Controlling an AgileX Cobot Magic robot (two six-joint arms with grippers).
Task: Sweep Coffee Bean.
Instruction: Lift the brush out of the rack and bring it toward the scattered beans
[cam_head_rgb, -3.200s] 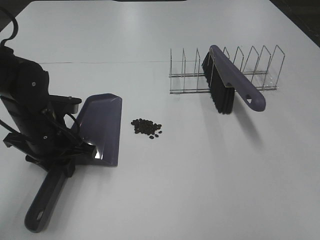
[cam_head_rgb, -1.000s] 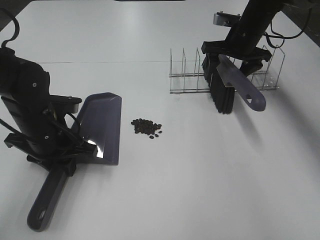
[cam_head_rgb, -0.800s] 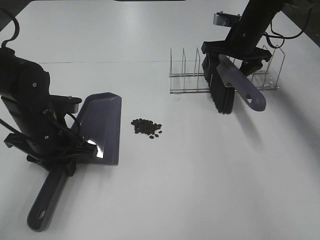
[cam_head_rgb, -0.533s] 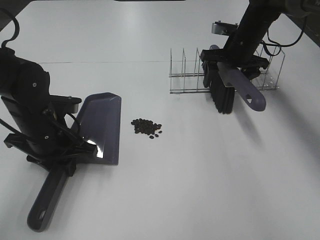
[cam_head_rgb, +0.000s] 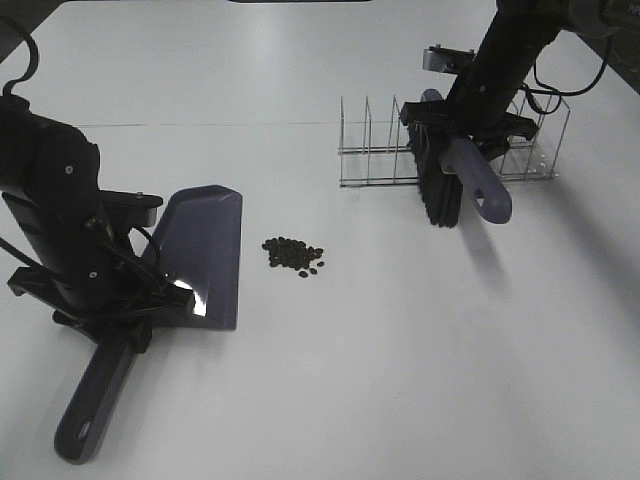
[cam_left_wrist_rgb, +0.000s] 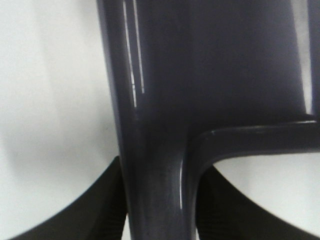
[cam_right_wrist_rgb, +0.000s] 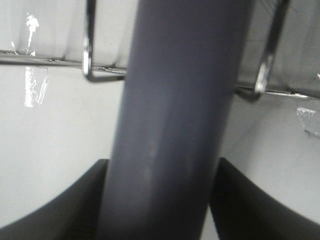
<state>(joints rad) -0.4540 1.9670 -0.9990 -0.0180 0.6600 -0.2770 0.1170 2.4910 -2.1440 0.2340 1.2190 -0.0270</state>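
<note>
Here, left tool (cam_left_wrist_rgb: 160, 210) clamps the dustpan (cam_head_rgb: 205, 255) handle, right tool (cam_right_wrist_rgb: 160, 200) the brush (cam_head_rgb: 472, 176); coffee bean (cam_head_rgb: 293, 256) heap between.

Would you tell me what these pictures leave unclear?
- Exterior high view: coffee beans too small and heaped to count.
- Left wrist view: dustpan blurred, fills much of the frame; its front edge is cut off.
- Right wrist view: brush handle hides whatever lies beneath it; rack cut off by the edges.

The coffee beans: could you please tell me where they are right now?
In the exterior high view, the coffee beans lie piled left of centre, just right of the purple dustpan, apart from it.
</note>
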